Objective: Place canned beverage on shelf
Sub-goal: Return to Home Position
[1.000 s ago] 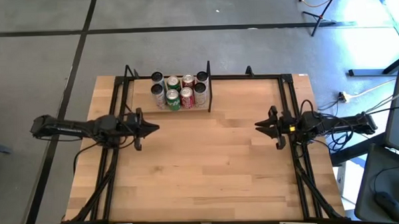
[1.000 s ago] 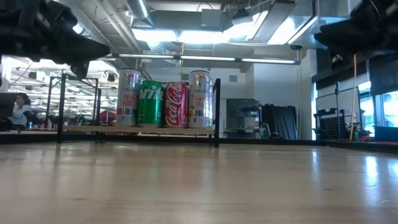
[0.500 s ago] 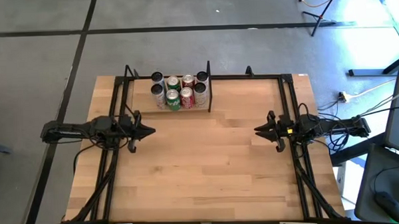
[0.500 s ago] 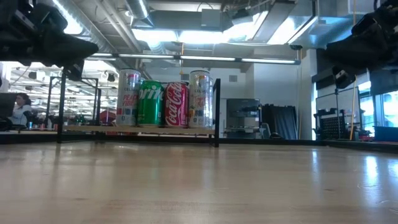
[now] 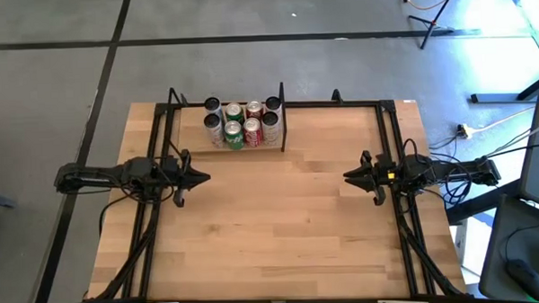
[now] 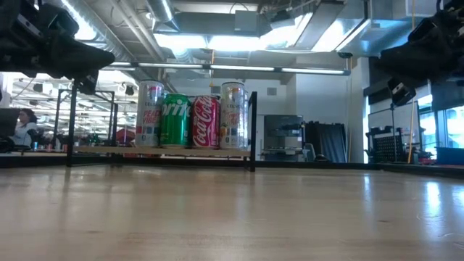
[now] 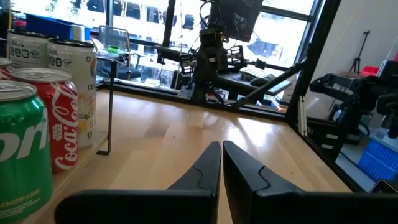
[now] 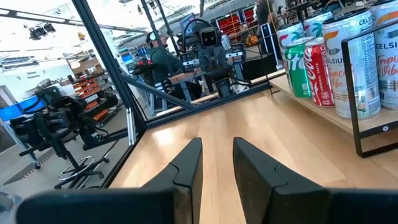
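Note:
Several drink cans point(image 5: 241, 123) stand upright on their bases on the shelf point(image 5: 229, 147), a light-wood ledge in black rods at the table's far edge, left of centre. The low view shows a green can point(image 6: 174, 120) and a red can point(image 6: 204, 121) between two pale cans. My left gripper point(image 5: 207, 178) hangs level above the table's left side, shut, with nothing in it; the left wrist view shows the cans point(image 7: 37, 124) beside it. My right gripper point(image 5: 347, 176) hangs level above the right side, a narrow empty gap point(image 8: 217, 146) between its fingers.
Black frame rods run along the table's left point(image 5: 156, 236) and right point(image 5: 407, 237) sides. A wide stretch of bare wooden tabletop point(image 5: 281, 223) lies between the two grippers. A person point(image 6: 22, 127) sits in the room beyond the table.
Both arms have settled a little lower into a folded pose. The left gripper has drawn slightly back toward the table's left edge, and the right gripper has rolled a little. Over the last half second both have kept still. The cans have not moved.

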